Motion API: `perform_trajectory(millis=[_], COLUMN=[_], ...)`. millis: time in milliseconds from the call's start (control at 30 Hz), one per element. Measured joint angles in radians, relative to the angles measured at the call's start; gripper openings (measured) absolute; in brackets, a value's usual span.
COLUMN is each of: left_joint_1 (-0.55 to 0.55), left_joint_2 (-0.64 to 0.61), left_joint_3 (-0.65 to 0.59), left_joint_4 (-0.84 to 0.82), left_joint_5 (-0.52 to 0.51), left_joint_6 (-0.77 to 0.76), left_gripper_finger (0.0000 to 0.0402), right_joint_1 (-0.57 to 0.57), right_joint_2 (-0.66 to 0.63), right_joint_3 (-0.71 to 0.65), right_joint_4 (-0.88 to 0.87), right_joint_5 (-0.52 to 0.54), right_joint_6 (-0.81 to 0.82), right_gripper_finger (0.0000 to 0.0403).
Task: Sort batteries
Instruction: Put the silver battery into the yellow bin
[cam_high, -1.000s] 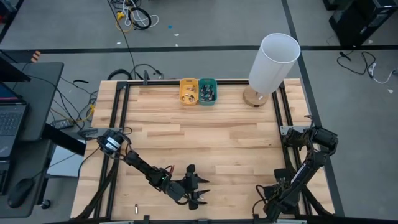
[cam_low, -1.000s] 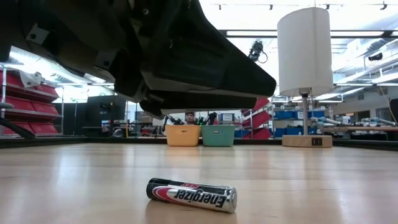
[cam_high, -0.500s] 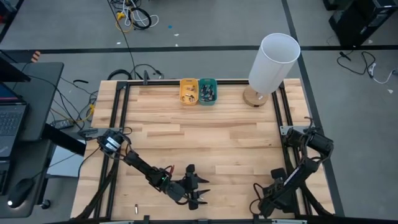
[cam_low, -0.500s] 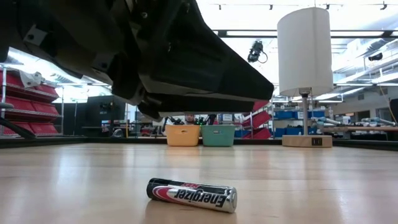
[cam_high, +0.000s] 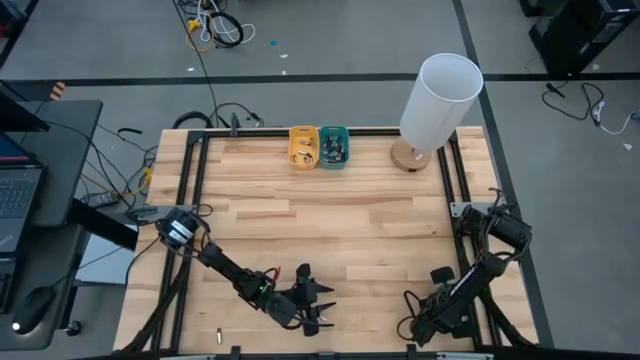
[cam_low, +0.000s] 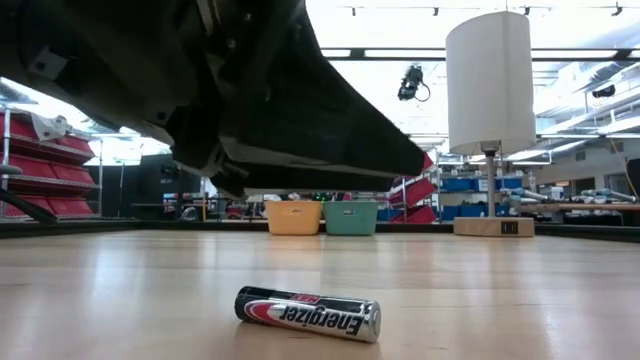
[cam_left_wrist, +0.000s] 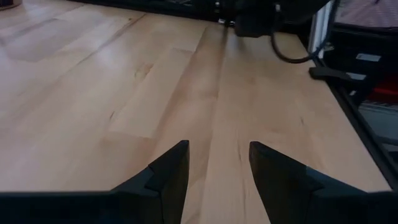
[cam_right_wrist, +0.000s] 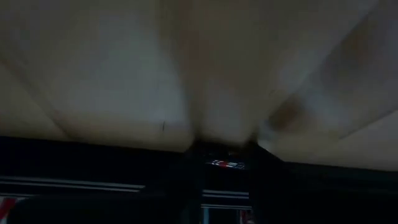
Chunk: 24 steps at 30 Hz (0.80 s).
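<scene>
One battery (cam_low: 308, 313), black with a red and silver label, lies on its side on the wood close to the low camera, under a dark arm. Another small battery (cam_high: 218, 337) lies near the table's front left edge. More batteries sit in the yellow tray (cam_high: 304, 147) and the teal tray (cam_high: 334, 147) at the far edge. My left gripper (cam_high: 328, 302) hovers open over bare wood at the front middle (cam_left_wrist: 217, 149). My right gripper (cam_high: 407, 322) is low at the front right, with a small labelled thing, seemingly a battery (cam_right_wrist: 225, 164), between its fingers. My right gripper has a small dark thing with a red and white label (cam_right_wrist: 225, 164) between its two fingers (cam_right_wrist: 186, 177), slanting down toward the table's near edge. The view is dark and blurred, so which part it has and whether it is lifted do not show.
A tall white lamp (cam_high: 440, 95) on a wooden base stands at the far right. Black frame rails (cam_high: 190, 200) run along the table's sides. Bare wood (cam_high: 350, 220) fills the middle between the arms and the trays.
My right gripper has moved a little toward the table's left along the near edge and has sunk lower, its arm folding in after it. The batteries on the table have stayed where they were.
</scene>
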Motion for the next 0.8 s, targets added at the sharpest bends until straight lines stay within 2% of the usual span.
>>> perform_trajectory(millis=[133, 267, 500, 667, 800], left_joint_1=[0.0, 0.0, 0.012, 0.012, 0.013], left_joint_2=[-0.001, -0.003, -0.055, -0.073, -0.073], left_joint_3=[0.0, 0.0, -0.001, 0.0, 0.0], left_joint_4=[-0.02, -0.021, -0.056, -0.054, -0.062], left_joint_5=[-0.001, -0.001, -0.006, -0.006, -0.006], left_joint_6=[-0.007, -0.006, -0.003, 0.019, 0.02], left_gripper_finger=[0.0183, 0.0183, 0.0183, 0.0183, 0.0183], right_joint_1=[-0.011, -0.038, -0.121, -0.119, -0.06], right_joint_2=[-0.009, -0.059, -0.201, -0.278, -0.258], right_joint_3=[0.022, 0.043, 0.095, 0.087, 0.024], right_joint_4=[-0.004, 0.004, -0.017, -0.105, -0.076], right_joint_5=[0.024, 0.092, 0.343, 0.357, 0.344], right_joint_6=[-0.019, -0.022, 0.056, 0.096, 0.08], right_gripper_finger=[0.0086, 0.0069, 0.0052, 0.0085, 0.0136])
